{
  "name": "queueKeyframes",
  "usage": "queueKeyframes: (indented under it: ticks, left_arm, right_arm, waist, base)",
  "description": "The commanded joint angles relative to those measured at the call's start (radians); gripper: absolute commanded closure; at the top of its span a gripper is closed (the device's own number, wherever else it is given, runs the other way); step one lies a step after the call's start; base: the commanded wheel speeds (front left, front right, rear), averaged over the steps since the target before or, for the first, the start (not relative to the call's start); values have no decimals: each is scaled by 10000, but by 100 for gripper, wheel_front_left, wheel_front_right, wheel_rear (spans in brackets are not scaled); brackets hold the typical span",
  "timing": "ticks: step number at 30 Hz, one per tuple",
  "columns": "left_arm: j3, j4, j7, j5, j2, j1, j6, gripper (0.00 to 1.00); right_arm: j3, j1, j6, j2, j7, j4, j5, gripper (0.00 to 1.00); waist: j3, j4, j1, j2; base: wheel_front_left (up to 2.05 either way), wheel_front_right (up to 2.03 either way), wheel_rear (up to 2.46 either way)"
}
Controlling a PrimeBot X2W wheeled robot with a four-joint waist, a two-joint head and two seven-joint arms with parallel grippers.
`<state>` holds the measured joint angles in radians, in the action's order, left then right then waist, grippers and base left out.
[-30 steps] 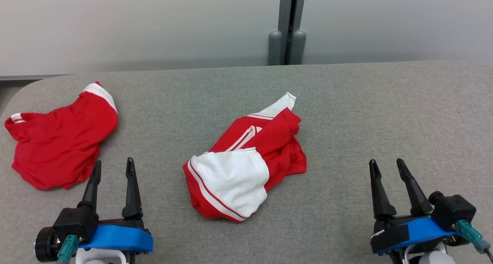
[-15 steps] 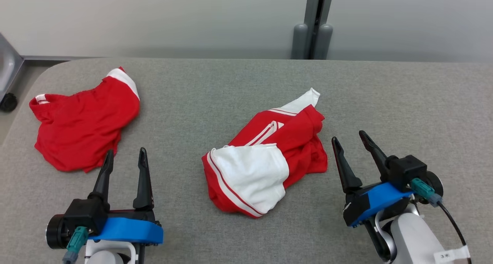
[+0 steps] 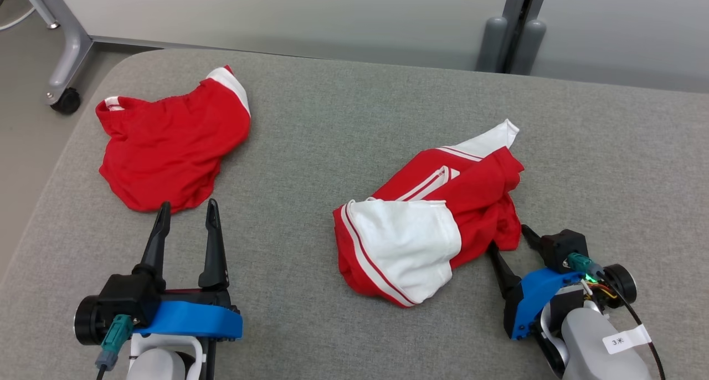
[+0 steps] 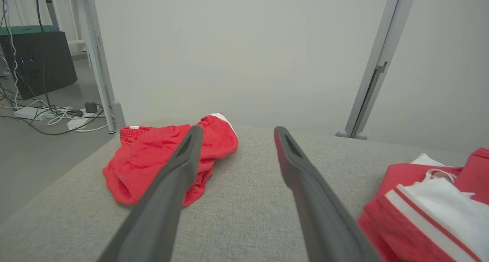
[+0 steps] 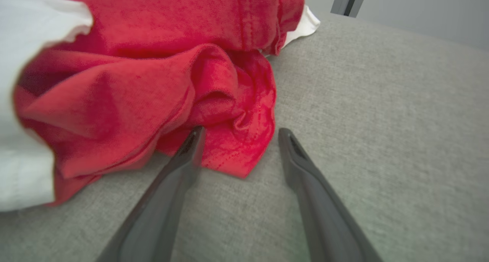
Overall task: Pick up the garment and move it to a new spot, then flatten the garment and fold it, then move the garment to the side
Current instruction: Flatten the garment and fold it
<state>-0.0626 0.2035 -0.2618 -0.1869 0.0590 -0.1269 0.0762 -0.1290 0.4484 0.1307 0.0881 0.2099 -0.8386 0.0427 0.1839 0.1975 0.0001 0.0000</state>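
**Garment.** You have the garment lying crumpled on the grey desk, right of centre. It is red with white panels and stripes. A white panel faces up at its near left, and a white tip points to the far right. It is neither flattened nor folded.

**Right jaws.** Wide open, holding nothing. They sit low at the garment's near right edge. In the right wrist view the left finger has its tip at the red hem of the garment. The right finger lies over bare desk just beside it. A corner of red cloth reaches in between the two tips, and no cloth is pinched.

**Left jaws.** Wide open, holding nothing. The fingers point to the far side, with their tips well above the desk, short of the shorts. They do not touch the shorts. The shorts are a second red piece with white trim, lying at the far left of the desk, well apart from the garment.

**Surroundings.** A grey post stands beyond the far edge of the desk. A caster rests on the floor at the far left.
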Motion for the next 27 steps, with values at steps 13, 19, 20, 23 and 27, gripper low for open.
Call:
queueKeyframes:
  ticks: [13, 19, 20, 23, 27]
  left_arm:
    - [177, 82, -49, 45, -88, 5, 55, 0]
    - [292, 150, -49, 129, -92, 330, 115, 0]
    - [298, 163, -47, 117, -89, 384, 115, 0]
    - [312, 192, -47, 123, -87, 423, 145, 0]
    - [266, 196, -47, 86, -90, 527, 114, 0]
  right_arm:
    - [-65, 1194, 1, -148, 554, -1548, 591, 100]
    - [348, -264, 1, 343, 558, 1272, 1213, 100]
    - [479, -560, 1, 424, 559, 1763, 1297, 100]
    - [779, -1233, 1, 572, 560, 2591, 1371, 100]
    - [1563, -2606, 1, 712, 558, 3944, 1431, 100]
  waist:
    - [-122, -269, -1, 0]
    - [-636, -1098, -1, 0]
    - [-700, -1199, -1, 0]
    - [-812, -1377, -1, 0]
    - [-965, -1600, -1, 0]
  base:
    - [0, 0, 0]
    - [0, 0, 0]
    - [0, 0, 0]
    - [0, 0, 0]
    - [0, 0, 0]
